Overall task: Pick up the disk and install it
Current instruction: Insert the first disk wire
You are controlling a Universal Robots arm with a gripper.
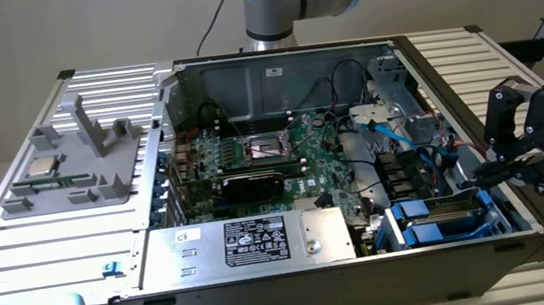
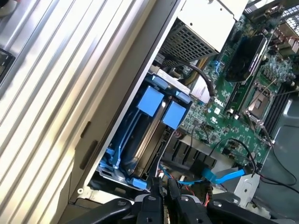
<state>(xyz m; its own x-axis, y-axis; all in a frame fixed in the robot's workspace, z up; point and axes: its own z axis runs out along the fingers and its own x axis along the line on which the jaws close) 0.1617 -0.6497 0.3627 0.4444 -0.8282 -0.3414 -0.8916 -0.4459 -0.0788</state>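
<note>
The disk (image 1: 448, 215) is a grey metal drive in a blue carrier. It sits inside the drive bay at the front corner of the open computer case (image 1: 445, 66), on the exterior view's right. In the wrist view the disk (image 2: 145, 137) lies edge-on, with two blue tabs at its end. My gripper (image 1: 479, 176) hovers just above and behind the bay, beside the case's side wall. Its fingers (image 2: 157, 193) stand close together with a small gap between them, a short way off the disk's blue frame.
A silver power supply (image 1: 251, 242) with a black-and-white label fills the case's front. The motherboard (image 1: 272, 152) and a blue cable (image 1: 392, 136) lie behind the bay. A grey fixture (image 1: 72, 177) holding a small silver chip (image 1: 43, 165) stands on the slatted table at the exterior view's left.
</note>
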